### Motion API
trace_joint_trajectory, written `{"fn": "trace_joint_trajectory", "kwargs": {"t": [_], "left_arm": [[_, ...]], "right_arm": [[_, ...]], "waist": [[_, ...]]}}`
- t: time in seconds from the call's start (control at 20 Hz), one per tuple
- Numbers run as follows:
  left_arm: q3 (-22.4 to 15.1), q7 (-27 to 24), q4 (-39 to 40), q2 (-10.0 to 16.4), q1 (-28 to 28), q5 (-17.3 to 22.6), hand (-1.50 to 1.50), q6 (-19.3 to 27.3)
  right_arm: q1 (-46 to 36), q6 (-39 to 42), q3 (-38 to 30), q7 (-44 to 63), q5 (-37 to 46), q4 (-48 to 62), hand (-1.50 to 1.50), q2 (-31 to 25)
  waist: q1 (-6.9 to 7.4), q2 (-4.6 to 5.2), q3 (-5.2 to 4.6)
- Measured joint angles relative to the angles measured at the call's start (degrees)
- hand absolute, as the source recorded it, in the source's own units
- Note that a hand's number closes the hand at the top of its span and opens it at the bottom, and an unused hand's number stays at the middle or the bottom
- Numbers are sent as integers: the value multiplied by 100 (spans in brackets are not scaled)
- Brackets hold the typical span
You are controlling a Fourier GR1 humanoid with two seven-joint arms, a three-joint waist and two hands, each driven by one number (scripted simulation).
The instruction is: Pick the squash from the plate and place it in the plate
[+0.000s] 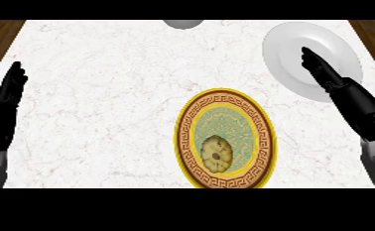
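The squash (218,153), pale yellow and lumpy, lies on the patterned plate (224,94), in the lower half of its green centre. It is below and to the left of the right hand (333,79), well apart from it, and no finger touches it. The patterned plate, with a yellow edge and a brown key-pattern band, lies on the counter between the two hands, nearer the right one. Its upper right rim comes near the right forearm without meeting it.

The right hand is stretched out flat, its fingers straight and pressed together, pointing up and to the left. It shows over the lower right part of the white plate (293,46); whether it touches that plate or hovers above it cannot be told. The white plate's bare surface spreads out above and to the left of those fingertips.

The left hand (12,96) rests at the far left edge, fingers straight and upward, well apart from both plates.

Beyond both hands, at the counter's (95,76) far edge, part of a grey round object (183,23) shows.
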Motion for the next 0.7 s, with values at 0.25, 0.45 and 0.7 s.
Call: {"fn": "trace_joint_trajectory", "kwargs": {"t": [0.25, 0.45, 0.7], "left_arm": [[-346, 397, 132, -473, -64, 74, 0, -39], [-634, 688, 282, -820, 74, 196, 0, -147], [-943, 1088, 252, -1328, 64, 216, 0, 41]], "right_arm": [[-215, 896, 1028, 42, -165, -590, 150, 247], [-1204, 1352, 1431, -307, 829, -1347, 150, -199], [-1167, 904, 1970, -1213, 1983, -1374, -150, 14]], "waist": [[238, -20, -40], [434, -228, -107], [389, -102, -52]]}}
